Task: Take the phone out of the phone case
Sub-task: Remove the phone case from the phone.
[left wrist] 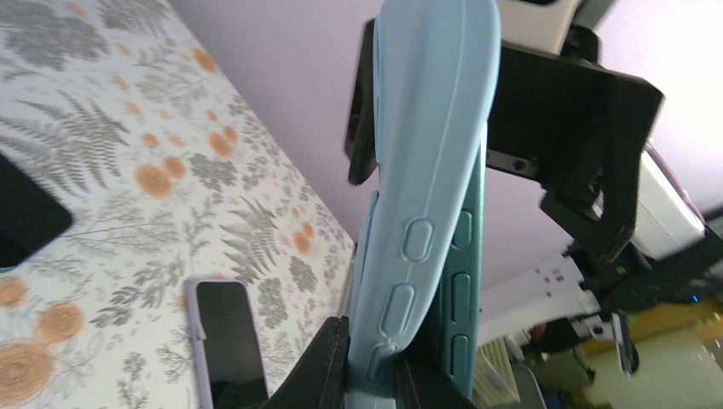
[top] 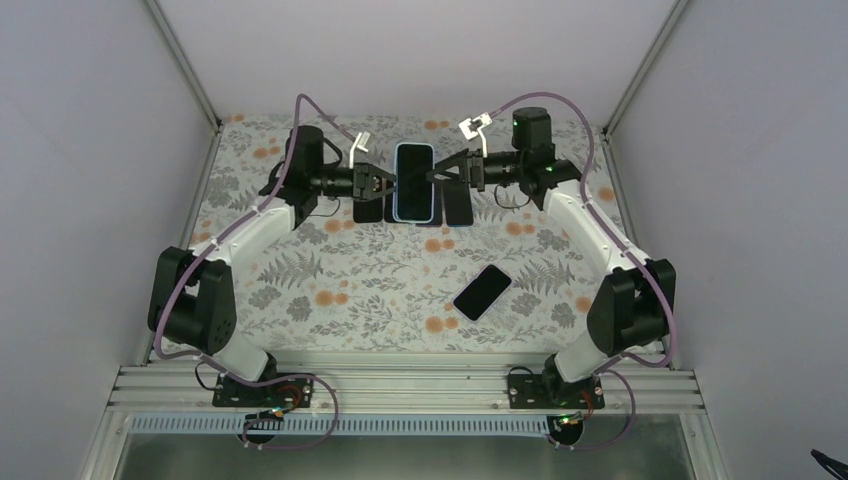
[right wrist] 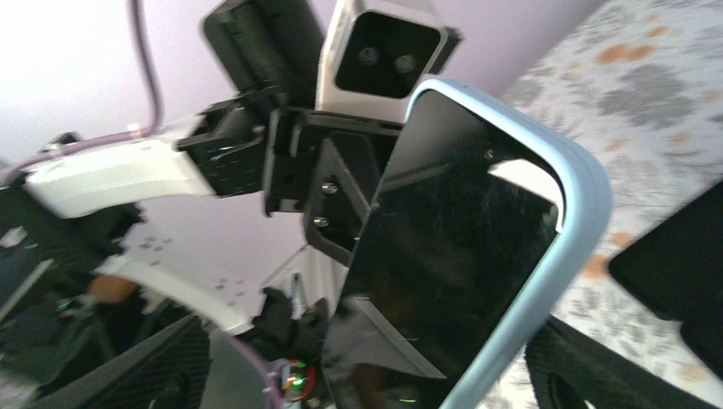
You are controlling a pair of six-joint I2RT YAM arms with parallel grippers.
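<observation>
A phone with a black screen (top: 413, 180) sits in a light blue case (top: 396, 196) and is held in the air above the back of the table. My left gripper (top: 380, 183) is shut on the case's side edge (left wrist: 401, 281). There the case bows away from the teal side of the phone (left wrist: 465, 256). My right gripper (top: 447, 172) is open. Its fingers (right wrist: 162, 371) stand wide apart on either side of the phone's other edge (right wrist: 460, 247). The case rim (right wrist: 563, 247) runs along the screen.
A phone in a lilac case (top: 482, 292) lies on the floral table, right of centre, and also shows in the left wrist view (left wrist: 223, 341). Two flat black items (top: 368, 210) (top: 458, 206) lie on the table under the held phone. The frame posts stand at the back corners.
</observation>
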